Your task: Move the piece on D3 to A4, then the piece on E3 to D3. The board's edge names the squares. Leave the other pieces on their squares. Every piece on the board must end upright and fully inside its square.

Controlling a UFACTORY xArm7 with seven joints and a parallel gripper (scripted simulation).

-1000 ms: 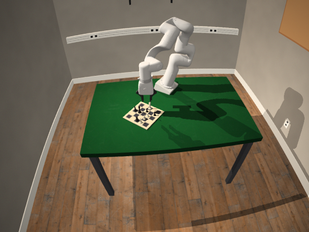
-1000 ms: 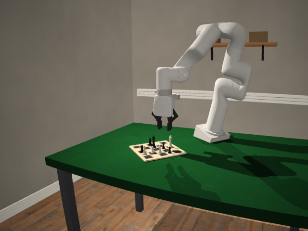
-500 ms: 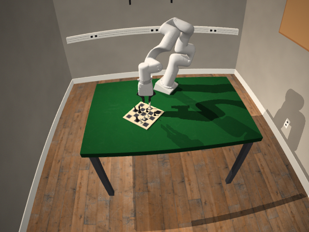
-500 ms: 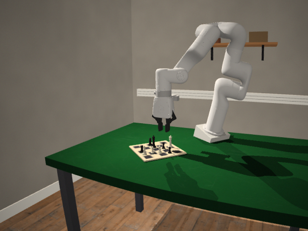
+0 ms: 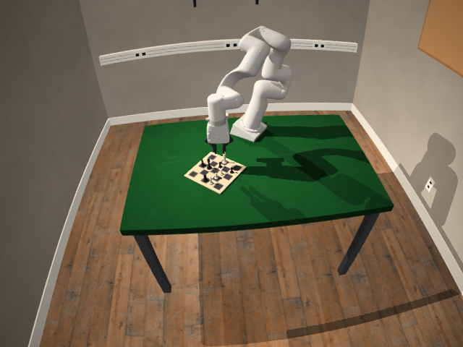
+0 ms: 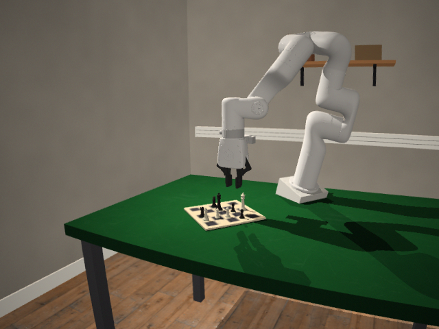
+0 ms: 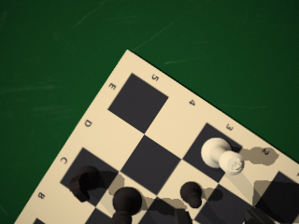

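Observation:
A small chessboard (image 5: 195, 179) (image 6: 210, 225) (image 7: 122, 64) lies on the green table (image 5: 299, 194) (image 6: 319, 255). In the wrist view a black pawn (image 7: 191, 193) stands on D3. A tall white piece (image 7: 216, 151) (image 5: 224, 158) (image 6: 242, 200) stands beside it on E3. Both are upright. A4 lies outside the wrist view. My gripper (image 5: 219, 148) (image 6: 234, 182) hangs well above the board's far corner. Its fingers are narrowed but apart, with nothing between them. The fingertips show at the bottom edge of the wrist view.
Other black pieces (image 7: 84, 181) (image 7: 126, 201) stand on C5 and C4. Several more black and white pieces (image 6: 217, 212) stand nearer the board's front. The arm's base (image 5: 248, 130) (image 6: 301, 191) sits on the table behind the board.

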